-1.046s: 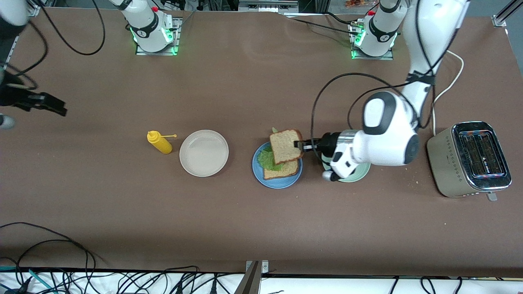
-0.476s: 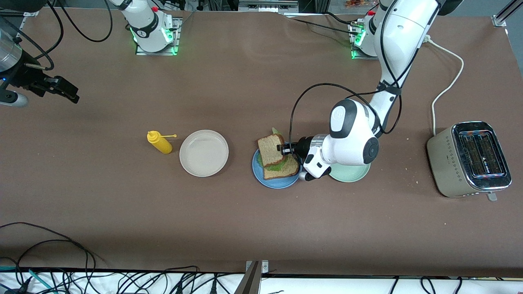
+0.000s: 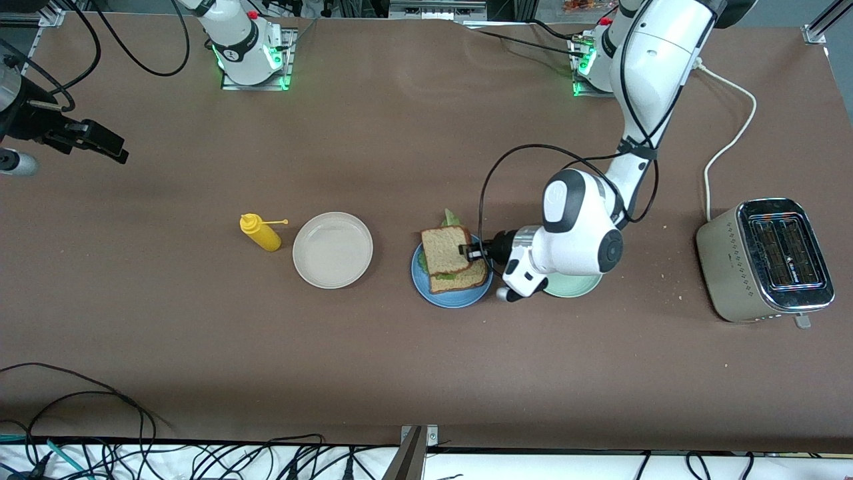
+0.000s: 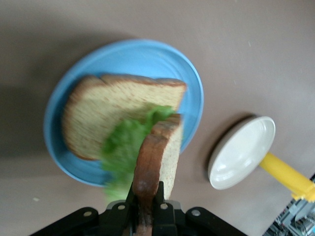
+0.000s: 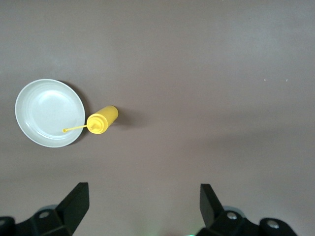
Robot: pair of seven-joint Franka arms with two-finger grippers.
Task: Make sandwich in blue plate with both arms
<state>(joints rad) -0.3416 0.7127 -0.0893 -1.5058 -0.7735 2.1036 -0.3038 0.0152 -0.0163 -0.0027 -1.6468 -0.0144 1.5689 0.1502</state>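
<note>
The blue plate holds a bottom toast slice with a green lettuce leaf on it. My left gripper is shut on the crust of the top toast slice and holds it tilted over the lettuce and bottom slice. In the left wrist view the held slice stands edge-on between the fingers of the left gripper, above the lettuce, the bottom slice and the plate. My right gripper is open and empty, raised at the right arm's end of the table; it also shows in the right wrist view.
A beige plate and a yellow squeeze bottle lie toward the right arm's end from the blue plate. A pale green plate lies under the left wrist. A toaster stands at the left arm's end.
My left gripper has carried the top slice over the blue plate and lowered it toward the lettuce. My right gripper has drawn back and risen a little.
</note>
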